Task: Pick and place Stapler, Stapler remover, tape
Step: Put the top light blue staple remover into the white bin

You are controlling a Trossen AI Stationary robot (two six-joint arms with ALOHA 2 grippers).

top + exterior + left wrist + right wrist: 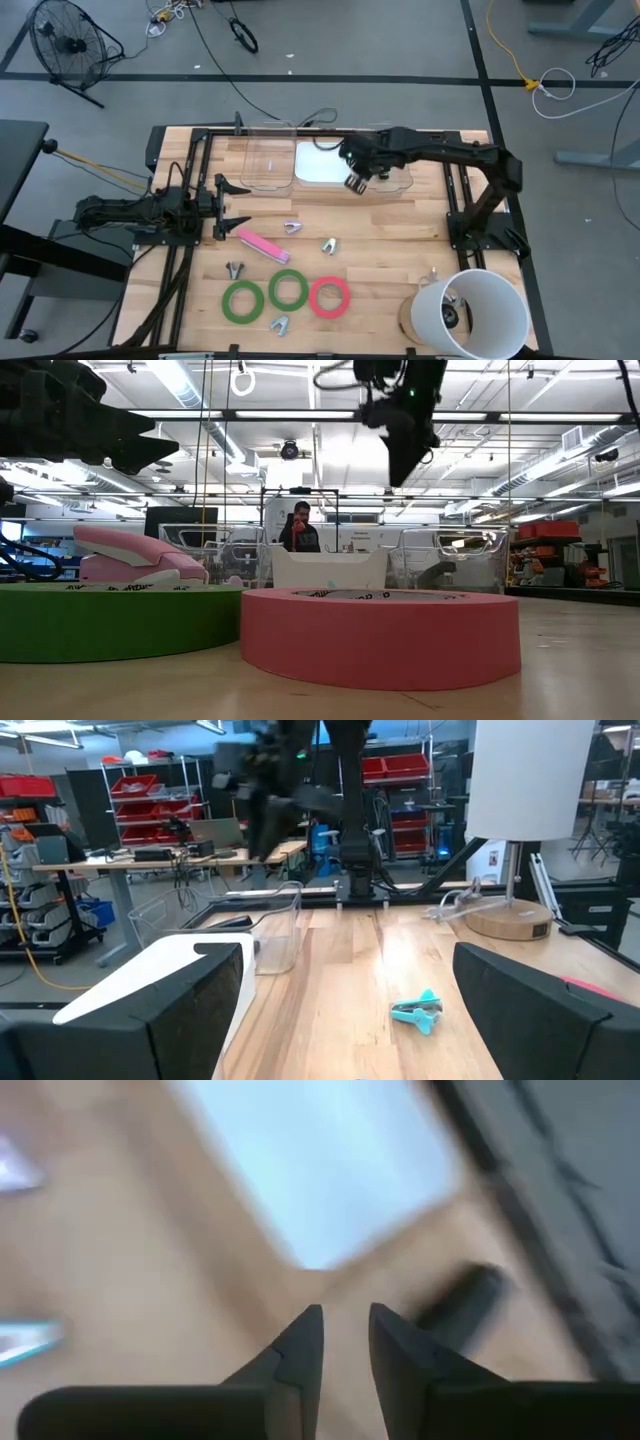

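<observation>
Three tape rolls (288, 291) lying flat on the worktop (380, 240), two green and one pinkish red, all well short of the right hand (354, 181) and untouched. Pink stapler (263, 245) between them and the left hand (232, 208), just beside its fingertips. Several small staple removers (329, 245) scattered around. Right hand raised by the white tray (322, 165), fingers narrowly parted, apparently holding nothing. Left hand waiting raised, fingers spread wide. Probably between placements, with a fresh pick due. Next: swinging the right hand back from the tray toward the nearest remover, opening wider, then descending squarely over it.
</observation>
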